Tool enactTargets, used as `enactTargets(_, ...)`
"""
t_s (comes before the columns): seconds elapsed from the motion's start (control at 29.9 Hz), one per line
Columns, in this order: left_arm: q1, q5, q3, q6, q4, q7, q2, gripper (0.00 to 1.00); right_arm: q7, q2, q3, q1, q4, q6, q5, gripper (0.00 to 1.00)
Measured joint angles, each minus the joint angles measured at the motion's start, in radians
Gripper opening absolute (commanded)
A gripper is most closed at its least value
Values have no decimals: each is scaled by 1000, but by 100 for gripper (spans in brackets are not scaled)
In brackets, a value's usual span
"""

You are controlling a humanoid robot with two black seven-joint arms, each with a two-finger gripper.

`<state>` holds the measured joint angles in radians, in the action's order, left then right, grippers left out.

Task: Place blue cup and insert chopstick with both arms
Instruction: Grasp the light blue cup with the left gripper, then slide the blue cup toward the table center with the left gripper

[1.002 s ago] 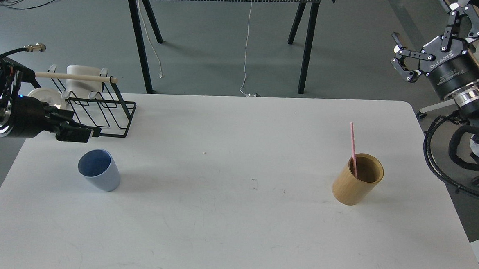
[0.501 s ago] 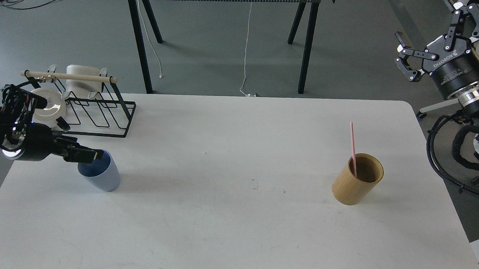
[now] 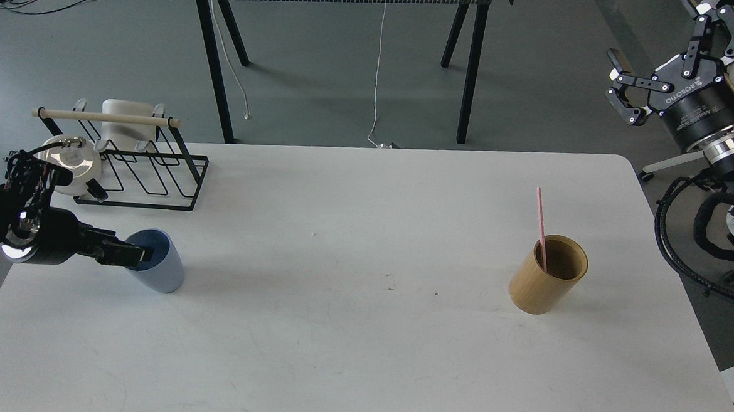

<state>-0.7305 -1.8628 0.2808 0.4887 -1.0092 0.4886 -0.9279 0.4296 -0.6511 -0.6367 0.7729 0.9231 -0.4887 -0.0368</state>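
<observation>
The blue cup stands upright on the white table at the left. My left gripper comes in from the left, level with the cup's rim, and its tip overlaps the near side of the rim. It is dark and seen side-on, so its fingers cannot be told apart. A pink chopstick leans inside a tan wooden cylinder at the right. My right gripper is open and empty, high beyond the table's far right corner.
A black wire rack with a beige wooden rod, a white cup and a white lid stands at the table's back left, just behind my left arm. Another table with black legs stands on the floor behind.
My left gripper has come down and toward me from beside the rack to the blue cup's rim. My right gripper has shifted slightly up and right, still open.
</observation>
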Motion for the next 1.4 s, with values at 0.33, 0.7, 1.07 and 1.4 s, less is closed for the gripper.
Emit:
enactTargets(0.33, 2, 4, -3, -70, 0, 0, 2, 15, 0, -2, -1, -15, 2, 0, 0, 99)
enactTargets(0.7, 13, -4, -6, -69, 0, 0, -1, 0, 0, -4, -2, -15, 2, 0, 0, 99)
enactTargets(1.07, 5, 5, 42, -62, -95, 0, -52, 0, 1, -4, -6, -22, -4, 0, 0, 99)
enactTargets(1.4, -189, -47, 87, 0, -253, 0, -19, 0, -5, -64, -111, -21, -87, 0, -5, 99)
